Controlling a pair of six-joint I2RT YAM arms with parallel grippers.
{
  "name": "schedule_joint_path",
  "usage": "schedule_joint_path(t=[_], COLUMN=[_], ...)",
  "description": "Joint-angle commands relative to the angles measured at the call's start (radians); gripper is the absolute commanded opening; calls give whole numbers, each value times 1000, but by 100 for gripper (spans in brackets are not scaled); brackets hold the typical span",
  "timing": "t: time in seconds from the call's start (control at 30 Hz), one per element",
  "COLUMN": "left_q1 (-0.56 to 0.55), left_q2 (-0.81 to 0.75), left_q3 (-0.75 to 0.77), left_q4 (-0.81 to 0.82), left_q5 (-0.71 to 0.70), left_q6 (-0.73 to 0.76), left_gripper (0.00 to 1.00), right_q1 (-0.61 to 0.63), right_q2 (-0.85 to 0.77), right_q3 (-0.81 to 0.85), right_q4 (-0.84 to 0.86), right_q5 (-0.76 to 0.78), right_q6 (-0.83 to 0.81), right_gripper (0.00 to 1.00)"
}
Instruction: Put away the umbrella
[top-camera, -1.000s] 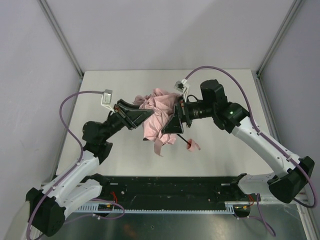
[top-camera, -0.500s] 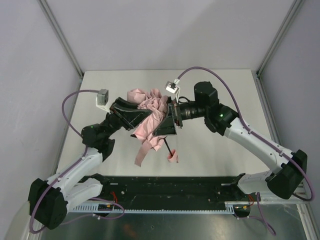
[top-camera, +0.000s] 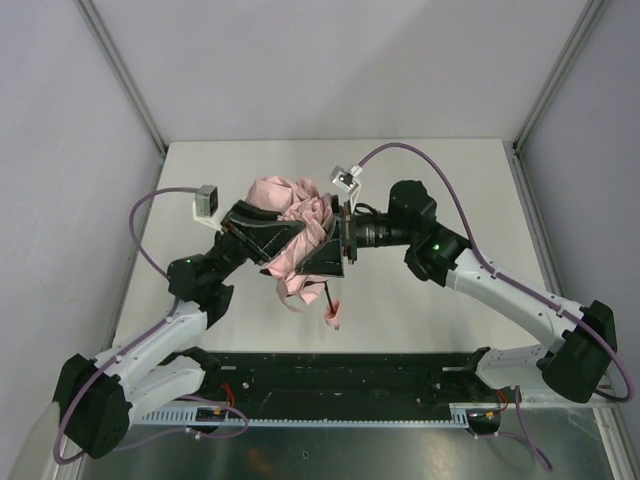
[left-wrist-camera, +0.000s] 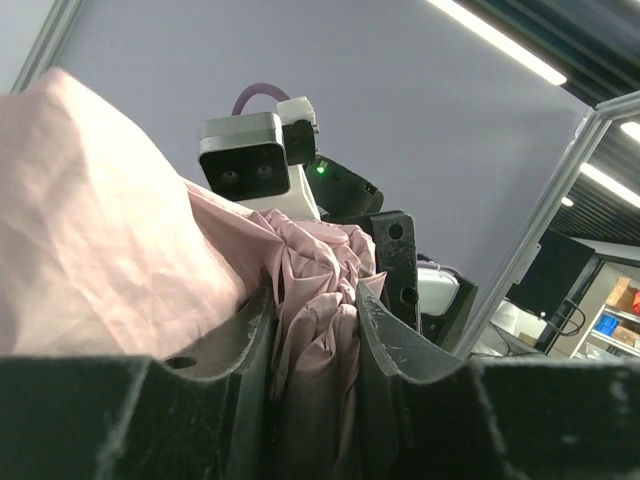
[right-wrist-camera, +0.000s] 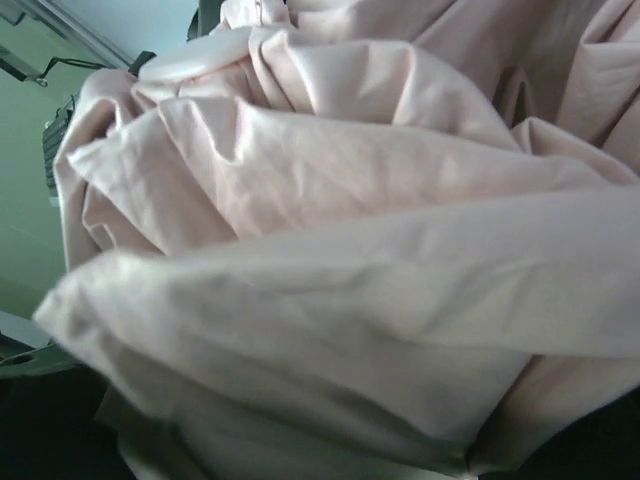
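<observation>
Roughly midway — umbrella (top-camera: 296, 215) sits between both arms at table centre, canopy bunched but loose, handle (top-camera: 332, 316) dangling at 6 o'clock. Left gripper (left-wrist-camera: 312, 312) pinches the fabric; right gripper (top-camera: 328, 258) is buried in folds — open, not gripping. Wrapping and stowing not yet done.

The table (top-camera: 450, 180) is a plain, matte, off-white slab, closed in by pale grey walls (top-camera: 320, 70) at the left, back and right. A black rail (top-camera: 350, 372) runs along its near edge. The umbrella (top-camera: 290, 200) hangs over the middle of the table; from above it cannot be told whether its pink handle (top-camera: 333, 317) touches the surface
</observation>
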Motion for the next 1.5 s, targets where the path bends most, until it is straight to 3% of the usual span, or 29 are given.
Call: schedule_joint_path(t=[0.0,0.1,0.23,0.47,0.53,0.67,0.73,0.77,0.87,0.9,1.03,1.13,1.23,1.37,1.47], left_q1=[-47,-61,-77,-90,-91,-84,-69,-59,-11,11,115,173,185,178,152], left_q2=[-6,-7,-2,18,21,20,10,3,-34,-52,-162,-251,-307,-335,-345], left_q3=[4,-11,-25,-34,-38,-47,-50,-51,-54,-55,-47,8,66,98,102], left_q4=[36,36,37,37,37,29,-7,-31,-132,-180,-479,-856,-1110,-1212,-1239], left_q5=[-15,-27,-42,-48,-48,-47,-43,-39,-13,0,1,-101,-223,-275,-291], left_q6=[-14,-11,-4,6,11,19,21,26,53,71,179,324,435,484,487], left_gripper=[0,0,0,0,0,0,12,24,78,89,99,99,98,93,92], right_q1=[24,26,25,20,18,-3,-26,-40,-96,-121,-219,-270,-281,-281,-283], right_q2=[6,3,-5,-11,-13,-47,-68,-82,-122,-132,-157,-133,-73,55,169], right_q3=[0,-1,-1,-1,-1,-2,-4,-10,-35,-42,-35,40,141,272,325], right_q4=[289,341,393,409,394,252,160,126,25,-10,-194,-437,-628,-704,-550], right_q5=[25,32,30,-8,-26,-7,8,13,30,34,90,275,625,1292,1648], right_q6=[47,63,92,131,133,71,32,16,-29,-40,-138,-299,-459,-677,-948], right_gripper=[98,90,69,8,2,0,0,0,0,0,0,0,0,0,0])
